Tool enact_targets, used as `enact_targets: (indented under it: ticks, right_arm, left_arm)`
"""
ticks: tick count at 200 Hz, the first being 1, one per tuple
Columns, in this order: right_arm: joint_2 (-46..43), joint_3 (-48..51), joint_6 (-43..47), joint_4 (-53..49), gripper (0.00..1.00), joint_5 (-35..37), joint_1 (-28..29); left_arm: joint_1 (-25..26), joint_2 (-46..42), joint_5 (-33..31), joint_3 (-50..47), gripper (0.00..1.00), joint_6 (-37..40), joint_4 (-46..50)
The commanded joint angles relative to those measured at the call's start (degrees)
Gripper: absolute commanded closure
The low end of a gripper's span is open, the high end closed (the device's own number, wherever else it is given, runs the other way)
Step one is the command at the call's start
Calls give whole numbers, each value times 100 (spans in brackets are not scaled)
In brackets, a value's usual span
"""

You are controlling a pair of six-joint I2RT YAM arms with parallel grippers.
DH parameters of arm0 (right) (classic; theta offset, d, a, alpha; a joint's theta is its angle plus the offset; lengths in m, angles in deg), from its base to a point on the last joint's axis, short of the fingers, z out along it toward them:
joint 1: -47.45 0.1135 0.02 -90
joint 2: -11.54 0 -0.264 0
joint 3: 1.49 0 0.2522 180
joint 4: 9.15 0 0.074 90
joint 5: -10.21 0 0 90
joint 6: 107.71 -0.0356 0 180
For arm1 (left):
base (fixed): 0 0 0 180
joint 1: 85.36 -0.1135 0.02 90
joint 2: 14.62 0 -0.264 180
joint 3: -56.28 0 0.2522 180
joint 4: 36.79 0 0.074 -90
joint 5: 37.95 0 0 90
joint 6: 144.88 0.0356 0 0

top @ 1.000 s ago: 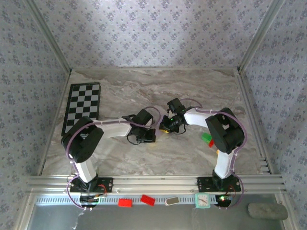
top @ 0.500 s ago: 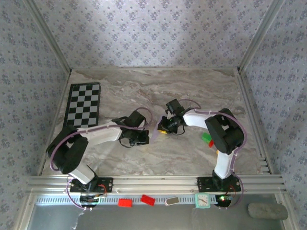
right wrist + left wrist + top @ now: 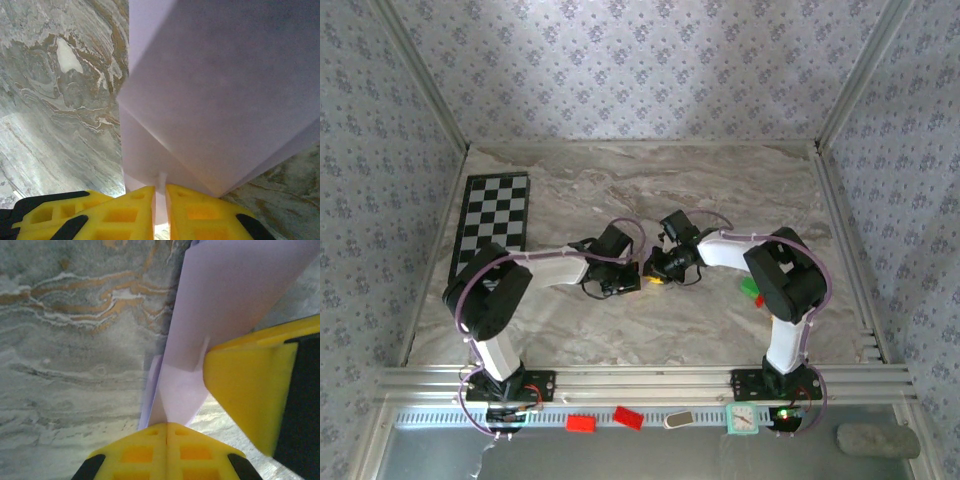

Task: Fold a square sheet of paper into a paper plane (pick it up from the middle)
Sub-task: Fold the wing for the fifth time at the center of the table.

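Note:
The square sheet of paper (image 3: 220,315) is pale lilac and folded into layers, held off the marble table between both arms. In the left wrist view it narrows down to my left gripper (image 3: 166,424), whose jaws are pressed together on its lower tip. A yellow finger of the right gripper (image 3: 250,390) reaches the same paper from the right. In the right wrist view the paper (image 3: 215,100) shows slanted creases, and my right gripper (image 3: 160,187) is part open around a thin edge of it. From above, the left gripper (image 3: 623,281) and right gripper (image 3: 655,271) meet at mid-table. I cannot tell a paper plane shape.
A black-and-white checkerboard (image 3: 495,225) lies at the far left. Green and red blocks (image 3: 752,290) sit beside the right arm. Red blocks (image 3: 582,422) and a small clock (image 3: 741,419) rest by the front rail. Patterned walls enclose the table (image 3: 720,180).
The left arm swung its gripper left and its elbow out, then came back toward the right gripper. The right gripper edged slightly left. The left stayed shut on the paper, the right part open.

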Motion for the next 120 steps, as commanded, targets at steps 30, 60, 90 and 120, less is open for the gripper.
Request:
enact_targets:
  ticks: [30, 60, 90, 120]
  right_arm:
    - [-312, -11, 409, -78, 82, 15, -188]
    - [-265, -237, 1006, -312, 82, 214, -267]
    - [-72, -464, 1402, -425, 82, 189, -347]
    - [107, -678, 1636, -649, 82, 337, -400]
  left_arm:
    - [43, 98, -287, -185, 100, -129, 394]
    - [45, 61, -297, -225, 100, -116, 439]
    - [54, 63, -297, -180, 100, -82, 454]
    - [54, 60, -279, -171, 100, -73, 472]
